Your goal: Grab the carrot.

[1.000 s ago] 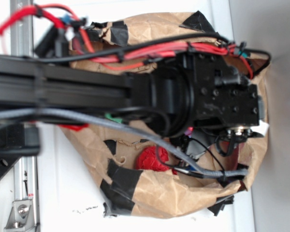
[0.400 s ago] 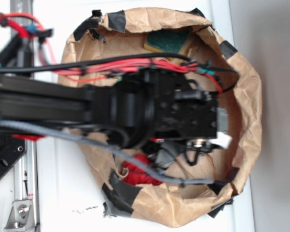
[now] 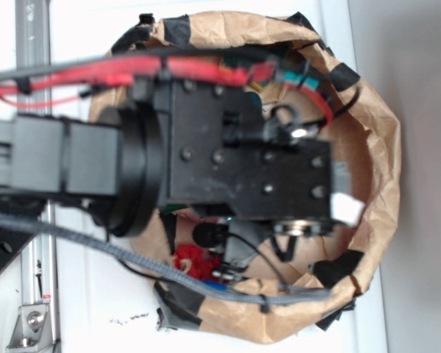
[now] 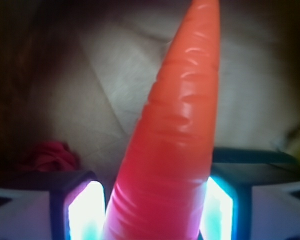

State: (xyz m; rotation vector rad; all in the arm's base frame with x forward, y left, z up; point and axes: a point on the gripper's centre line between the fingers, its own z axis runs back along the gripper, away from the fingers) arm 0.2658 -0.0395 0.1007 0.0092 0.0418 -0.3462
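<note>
claw (image 4: 157, 210) open around the carrot (image 4: 175, 130) — tip pointing away, red ball (image 4: 50, 156) beside.

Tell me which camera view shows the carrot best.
The wrist view. There the carrot fills the middle of the picture, its wide end between the two fingers of the gripper and its tip pointing away. In the exterior view the arm covers most of the paper bag, and no carrot shows.

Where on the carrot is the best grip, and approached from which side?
Its thick lower body, fingers closing from either side. In the wrist view the carrot already runs between the two fingers, widest there and tapering toward the tip.
</note>
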